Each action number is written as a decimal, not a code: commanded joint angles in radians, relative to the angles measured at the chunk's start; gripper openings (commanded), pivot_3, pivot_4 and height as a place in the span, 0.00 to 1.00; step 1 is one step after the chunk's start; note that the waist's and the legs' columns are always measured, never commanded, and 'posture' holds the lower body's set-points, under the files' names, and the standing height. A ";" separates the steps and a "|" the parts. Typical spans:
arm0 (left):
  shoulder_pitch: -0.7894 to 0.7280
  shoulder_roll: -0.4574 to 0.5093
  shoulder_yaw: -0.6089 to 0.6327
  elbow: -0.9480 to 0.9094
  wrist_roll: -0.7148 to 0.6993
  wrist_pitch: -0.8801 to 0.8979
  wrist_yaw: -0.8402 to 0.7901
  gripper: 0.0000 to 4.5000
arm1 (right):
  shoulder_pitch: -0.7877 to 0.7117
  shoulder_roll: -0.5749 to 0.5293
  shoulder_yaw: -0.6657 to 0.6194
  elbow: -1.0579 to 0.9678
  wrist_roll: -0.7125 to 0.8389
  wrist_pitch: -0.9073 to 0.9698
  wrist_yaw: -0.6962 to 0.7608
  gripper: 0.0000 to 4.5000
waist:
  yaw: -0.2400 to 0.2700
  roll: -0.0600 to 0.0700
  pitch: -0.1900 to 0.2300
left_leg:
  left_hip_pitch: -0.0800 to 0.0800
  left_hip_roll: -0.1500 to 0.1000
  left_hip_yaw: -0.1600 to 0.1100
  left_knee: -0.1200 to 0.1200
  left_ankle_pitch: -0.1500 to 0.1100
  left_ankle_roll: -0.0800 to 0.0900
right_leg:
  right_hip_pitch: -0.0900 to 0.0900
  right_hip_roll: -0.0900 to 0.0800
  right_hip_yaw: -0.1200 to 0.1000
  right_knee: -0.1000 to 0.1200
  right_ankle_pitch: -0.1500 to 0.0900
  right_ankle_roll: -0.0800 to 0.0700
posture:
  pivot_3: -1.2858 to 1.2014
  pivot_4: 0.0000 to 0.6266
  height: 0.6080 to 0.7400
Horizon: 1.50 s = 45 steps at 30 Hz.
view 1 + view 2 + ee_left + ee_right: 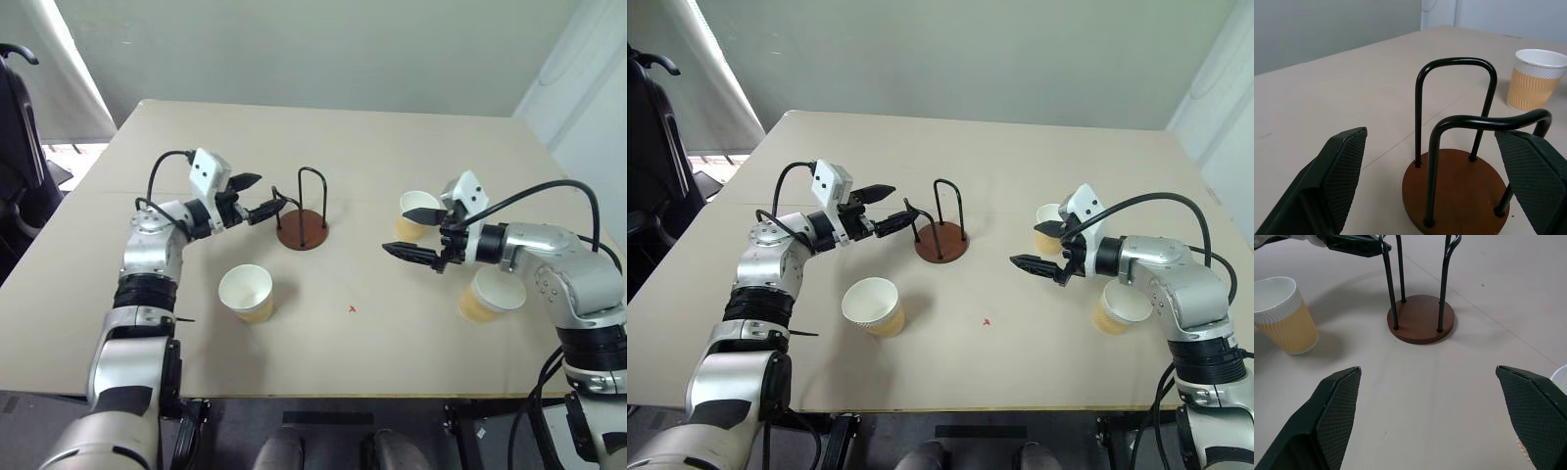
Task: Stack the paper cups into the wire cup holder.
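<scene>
just ahead of left gripper (257, 196), wide open and empty: wire cup holder (302, 231); right gripper (415, 231) open, empty, well apart.

No readable text, label, brand, number or sign appears on anything here.

The wire cup holder (302, 227) stands mid-table, its loops open upward with free room above. The left gripper (257, 197) crowds its nine o'clock side, fingers spread wide. From three o'clock bare table (362, 264) lies open toward the right gripper (419, 233)
</scene>
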 commanded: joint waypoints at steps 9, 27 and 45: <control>0.009 -0.005 -0.040 -0.025 0.018 -0.019 -0.073 1.00 | -0.009 -0.012 -0.023 -0.026 0.005 0.000 -0.005 0.99 | 0.000 0.000 0.000 | 0.000 0.000 0.000 0.000 0.000 0.000 | 0.000 0.000 0.000 0.000 0.000 0.000 | 0.52 0.24 1.00; -0.032 -0.023 -0.044 0.065 0.081 -0.177 0.012 1.00 | -0.004 -0.011 -0.027 -0.027 0.003 -0.004 -0.011 0.99 | -0.001 0.000 0.000 | 0.000 0.000 0.000 0.000 0.000 0.000 | 0.000 0.000 0.000 0.000 0.000 0.000 | 0.52 0.24 1.00; -0.072 -0.086 -0.038 0.176 0.090 -0.258 0.046 1.00 | 0.000 -0.011 -0.032 -0.031 0.005 -0.001 -0.014 0.99 | 0.001 0.000 0.000 | 0.000 0.000 0.000 0.000 0.000 0.000 | 0.000 0.000 0.000 0.000 0.000 0.000 | 0.52 0.24 1.00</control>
